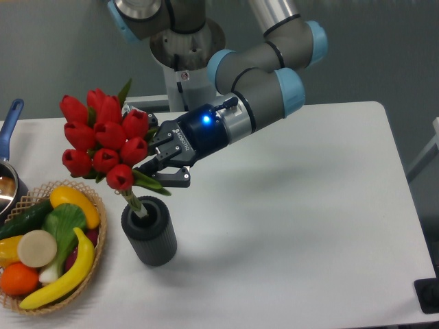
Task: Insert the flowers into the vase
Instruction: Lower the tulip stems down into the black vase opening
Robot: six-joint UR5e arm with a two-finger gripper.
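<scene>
The flowers (103, 140), a bunch of red tulip buds with green leaves, stand with their stem (134, 203) in the mouth of the vase (149, 234). The bunch leans up and to the left. The vase is a dark grey ribbed cylinder, upright on the white table near the front left. My gripper (156, 159) reaches in from the right at the base of the buds, just above the vase. Its jaws are spread apart, one finger by the upper buds and one by the low leaves. The part of the stem between the fingers is hidden by buds and leaves.
A wicker basket (96, 255) with a banana, a cucumber and other fruit and vegetables sits at the front left, close beside the vase. A metal pot with a blue handle (9, 120) is at the left edge. The arm's base stands at the back of the table.
</scene>
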